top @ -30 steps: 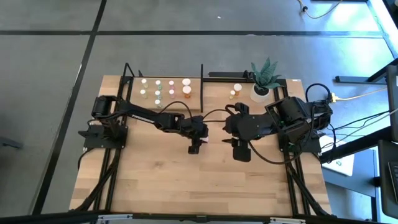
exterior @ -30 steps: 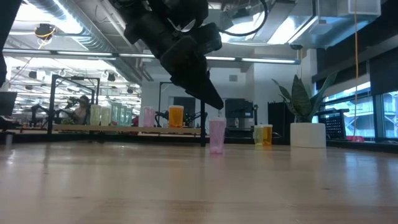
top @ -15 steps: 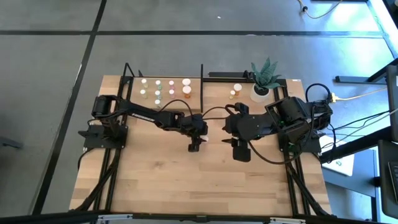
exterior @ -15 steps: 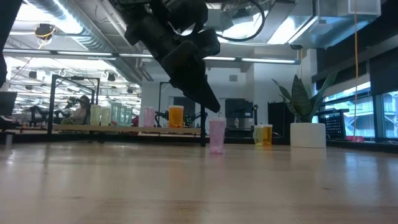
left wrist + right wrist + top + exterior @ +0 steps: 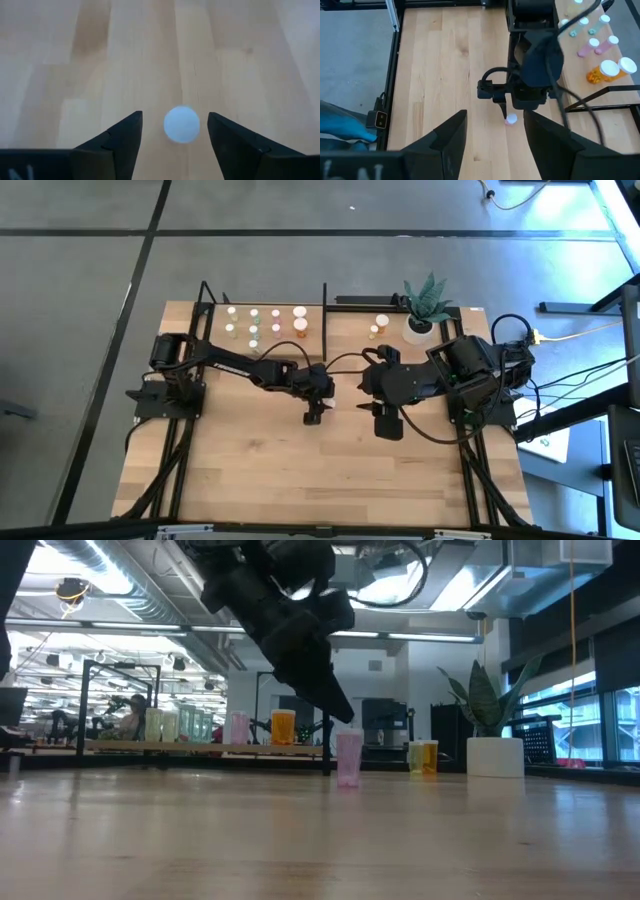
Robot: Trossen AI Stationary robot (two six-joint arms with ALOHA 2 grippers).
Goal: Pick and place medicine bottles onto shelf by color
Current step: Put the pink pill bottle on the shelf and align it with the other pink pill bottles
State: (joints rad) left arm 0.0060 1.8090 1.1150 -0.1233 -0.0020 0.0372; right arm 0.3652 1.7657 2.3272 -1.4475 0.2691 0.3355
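A small pink medicine bottle [image 5: 348, 760] with a white cap [image 5: 182, 124] stands upright on the table near its middle. My left gripper [image 5: 175, 115] slants down over it, open, one finger on either side of the cap with a gap on both sides. In the high view this gripper [image 5: 316, 418] covers part of the bottle. My right gripper [image 5: 385, 422] hangs open above the table, right of the middle, holding nothing. The shelf [image 5: 215, 330] at the far left carries several bottles [image 5: 253, 322], among them orange ones [image 5: 301, 328].
Two more bottles [image 5: 379, 326] stand at the far edge, right of the black upright bar [image 5: 324, 305], next to a white plant pot [image 5: 419, 328]. Bare wood [image 5: 300, 470] stretches from the grippers to the near edge. Both arms' bases sit at the table's sides.
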